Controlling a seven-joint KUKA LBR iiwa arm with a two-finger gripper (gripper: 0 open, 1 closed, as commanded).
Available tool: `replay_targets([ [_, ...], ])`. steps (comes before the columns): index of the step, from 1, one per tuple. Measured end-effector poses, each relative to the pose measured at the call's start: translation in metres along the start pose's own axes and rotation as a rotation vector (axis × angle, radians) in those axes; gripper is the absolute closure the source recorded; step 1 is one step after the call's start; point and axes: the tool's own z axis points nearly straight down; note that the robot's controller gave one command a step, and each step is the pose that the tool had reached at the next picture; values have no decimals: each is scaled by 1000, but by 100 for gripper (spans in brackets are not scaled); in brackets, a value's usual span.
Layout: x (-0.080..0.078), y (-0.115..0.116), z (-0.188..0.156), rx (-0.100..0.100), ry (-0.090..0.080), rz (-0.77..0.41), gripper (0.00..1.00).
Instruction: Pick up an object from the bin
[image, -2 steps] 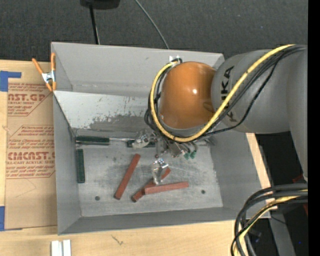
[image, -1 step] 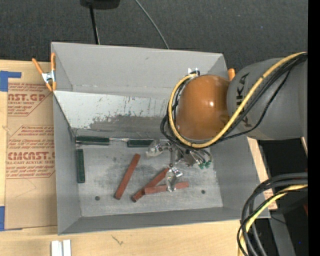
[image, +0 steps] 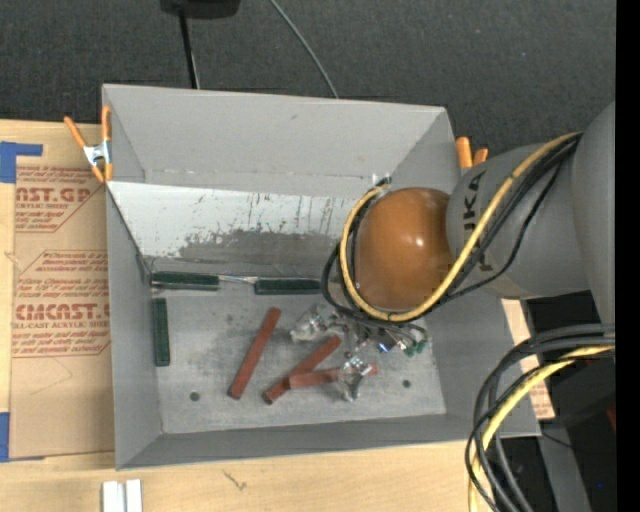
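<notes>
Right of bin (image: 128, 330) centre, pincer (image: 335, 350) over red-brown sticks (image: 300, 381), open floor (image: 205, 335) leftward

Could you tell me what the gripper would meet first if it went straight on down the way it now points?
Most likely the two short red-brown sticks lying crossed right under the gripper, on the right half of the bin floor. Depth is hard to judge from above, so it may already be close to them.
</notes>
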Motion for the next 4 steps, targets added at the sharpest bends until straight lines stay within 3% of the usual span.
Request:
replay_targets([
  [1,-9,11,13,7,-22,-20,100],
  [3,-8,12,10,5,-18,-20,100],
  [4,-4,14,-6,-4,4,-21,100],
])
